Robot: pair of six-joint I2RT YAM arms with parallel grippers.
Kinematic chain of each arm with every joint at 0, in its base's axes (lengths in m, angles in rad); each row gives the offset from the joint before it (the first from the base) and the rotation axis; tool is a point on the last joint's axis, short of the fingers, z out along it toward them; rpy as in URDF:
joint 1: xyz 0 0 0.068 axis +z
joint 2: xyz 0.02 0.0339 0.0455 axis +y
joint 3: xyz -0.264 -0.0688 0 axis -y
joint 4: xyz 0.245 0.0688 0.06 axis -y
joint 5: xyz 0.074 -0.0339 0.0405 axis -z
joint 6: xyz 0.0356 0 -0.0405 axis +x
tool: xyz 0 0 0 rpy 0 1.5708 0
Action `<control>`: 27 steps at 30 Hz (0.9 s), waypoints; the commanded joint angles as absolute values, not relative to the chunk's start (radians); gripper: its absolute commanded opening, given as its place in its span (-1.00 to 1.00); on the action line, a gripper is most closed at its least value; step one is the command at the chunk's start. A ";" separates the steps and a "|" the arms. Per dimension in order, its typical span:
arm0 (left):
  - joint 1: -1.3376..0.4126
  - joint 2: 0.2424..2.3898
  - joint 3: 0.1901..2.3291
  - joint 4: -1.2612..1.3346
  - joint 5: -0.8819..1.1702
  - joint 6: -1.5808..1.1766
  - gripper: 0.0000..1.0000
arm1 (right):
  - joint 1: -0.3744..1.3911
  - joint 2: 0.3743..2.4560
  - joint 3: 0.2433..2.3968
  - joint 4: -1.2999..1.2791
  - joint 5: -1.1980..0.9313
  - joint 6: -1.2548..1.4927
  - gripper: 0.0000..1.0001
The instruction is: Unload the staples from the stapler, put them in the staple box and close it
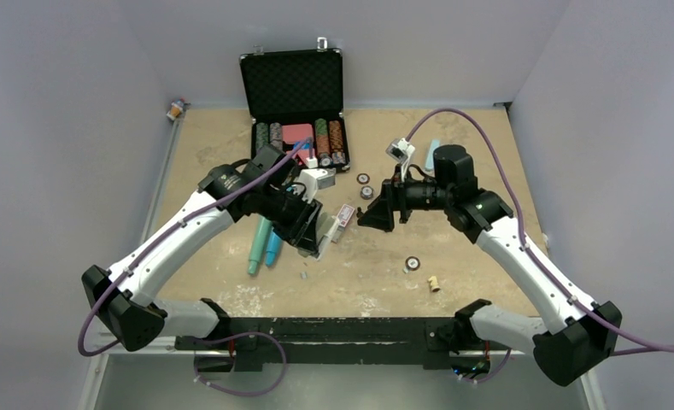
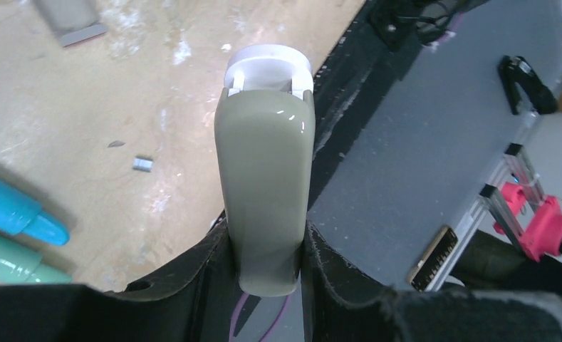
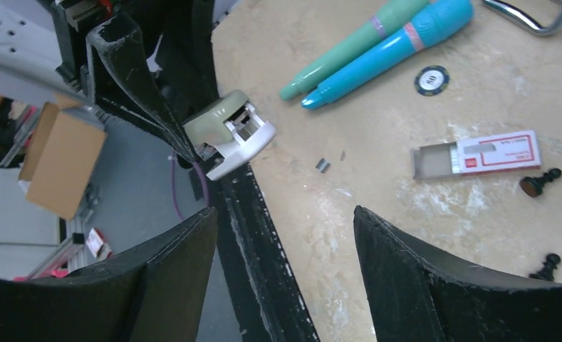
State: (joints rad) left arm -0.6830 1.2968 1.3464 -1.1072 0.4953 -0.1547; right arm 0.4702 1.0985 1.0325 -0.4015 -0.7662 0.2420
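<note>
My left gripper [image 1: 313, 235] [image 2: 267, 239] is shut on the grey-green stapler [image 2: 265, 171] with its white base [image 2: 268, 60], holding it above the table near the front edge. The stapler also shows in the right wrist view [image 3: 229, 132], its open underside facing that camera. A tiny silver strip of staples [image 2: 143, 164] lies loose on the table below the stapler; it also shows in the right wrist view [image 3: 323, 165] and the top view [image 1: 303, 275]. My right gripper [image 1: 369, 218] [image 3: 285, 214] is open and empty, facing the stapler from the right.
A red-and-white staple box [image 3: 477, 157] lies half open by two teal and blue markers [image 1: 265, 243]. An open black case of poker chips [image 1: 292, 85] stands at the back. Loose chips [image 1: 413, 263], black chess pieces [image 3: 538, 184] and a small cream chess piece lie around.
</note>
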 commanded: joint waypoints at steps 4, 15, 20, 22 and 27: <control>-0.687 1.332 1.460 -1.142 0.745 -0.118 -1.00 | 0.470 1.123 1.114 -0.308 -0.990 0.216 0.50; -0.688 1.345 1.515 -1.151 0.912 -0.150 -1.00 | 0.505 1.205 1.203 -0.293 -1.119 0.205 0.55; -0.689 1.331 1.527 -1.119 0.964 -0.193 -1.00 | 0.560 1.232 1.212 -0.273 -1.119 0.217 0.56; -0.688 1.325 1.530 -1.111 0.968 -0.201 -1.00 | 0.585 1.243 1.216 -0.271 -1.116 0.221 0.55; -0.688 1.317 1.522 -1.117 0.950 -0.200 -1.00 | 0.631 1.240 1.208 -0.247 -1.103 0.250 0.42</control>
